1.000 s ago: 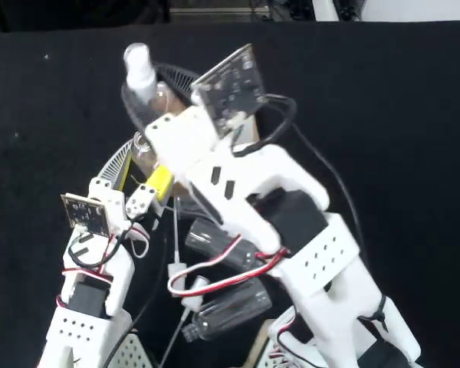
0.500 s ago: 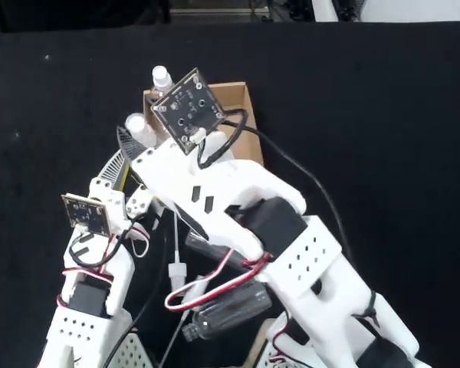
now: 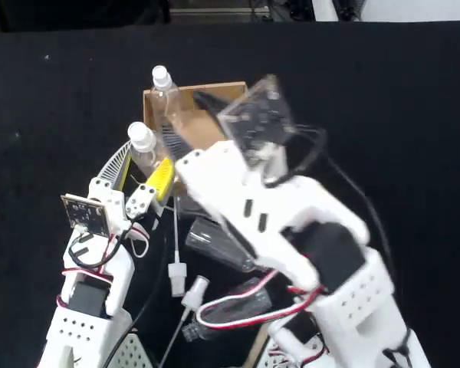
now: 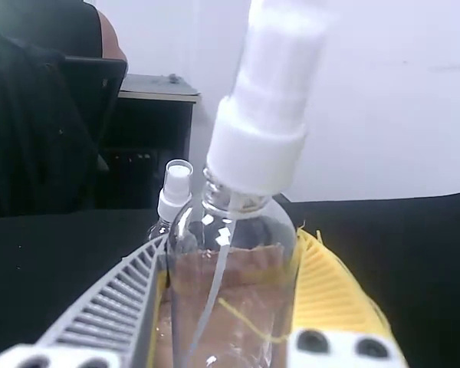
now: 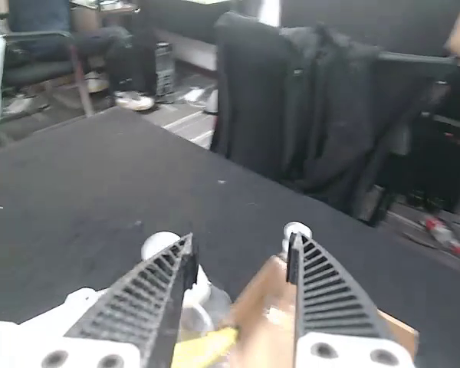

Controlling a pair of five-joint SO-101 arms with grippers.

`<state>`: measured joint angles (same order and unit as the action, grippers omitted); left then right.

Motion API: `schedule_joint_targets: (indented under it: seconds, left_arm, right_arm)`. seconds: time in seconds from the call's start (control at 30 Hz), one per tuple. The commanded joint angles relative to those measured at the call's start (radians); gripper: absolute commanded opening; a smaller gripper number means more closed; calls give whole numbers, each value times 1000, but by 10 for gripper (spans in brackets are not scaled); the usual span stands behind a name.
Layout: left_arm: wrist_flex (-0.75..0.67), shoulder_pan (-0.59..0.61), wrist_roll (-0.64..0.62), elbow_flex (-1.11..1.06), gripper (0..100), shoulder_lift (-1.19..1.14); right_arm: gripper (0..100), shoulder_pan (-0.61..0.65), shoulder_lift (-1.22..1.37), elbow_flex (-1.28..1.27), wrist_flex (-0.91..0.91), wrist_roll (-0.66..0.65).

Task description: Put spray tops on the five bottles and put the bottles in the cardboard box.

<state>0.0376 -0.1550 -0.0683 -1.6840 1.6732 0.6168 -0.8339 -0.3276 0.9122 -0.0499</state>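
Swung sideways above the cardboard box (image 3: 215, 96) edge, right tool (image 5: 241, 244) gapes empty; left tool (image 4: 230, 249) clamps bottle (image 4: 230, 299).

Cardboard box (image 3: 228, 89): brown, open at the top, standing on the black table toward the far edge.

Boxed bottle (image 3: 163, 96): clear, upright in the box's far left corner, white spray top fitted.

Held bottle (image 4: 230, 276): clear, upright, with a fitted spray top (image 4: 261, 115) on its neck and the dip tube visible inside. It is clamped between the fingers of my left gripper (image 4: 231, 241), just beside the box's left wall. I cannot tell whether its base touches the table.

First lying bottle (image 3: 215, 242): clear, on its side on the table nearer the near edge, neck end hidden.

Second lying bottle (image 3: 230, 308): clear, on its side close to the near edge, neck bare.

Two loose spray tops (image 3: 176, 272) (image 3: 193, 288): white, tubes attached, lying on the table just left of the lying bottles.
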Motion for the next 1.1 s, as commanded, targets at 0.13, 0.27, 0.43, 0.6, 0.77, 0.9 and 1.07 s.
schedule_joint_targets:
  seconds: [0.13,0.27,0.43,0.6,0.77,0.9,1.07]
  left_arm:
    - [26,-13,-2,-24,84,-5]
    - [213,-15,2,-24,84,-3]
    - [256,-5,5,-24,84,-2]
    - [249,73,-2,-24,84,-2]
    - [140,232,-3,-24,84,-2]
    - [78,309,-3,-24,84,-2]
    - [-28,447,-3,-24,84,-12]
  right_arm:
    - [173,-269,-33,-107,-17,-5]
    - [173,-356,-33,-268,-120,3]
    - [173,-437,-41,-561,-338,5]
    - [173,-491,-39,-765,-517,5]
    - [173,-427,-35,-854,-623,18]
    - [173,-402,-33,-888,-660,17]
    - [173,-400,-33,-894,-661,17]
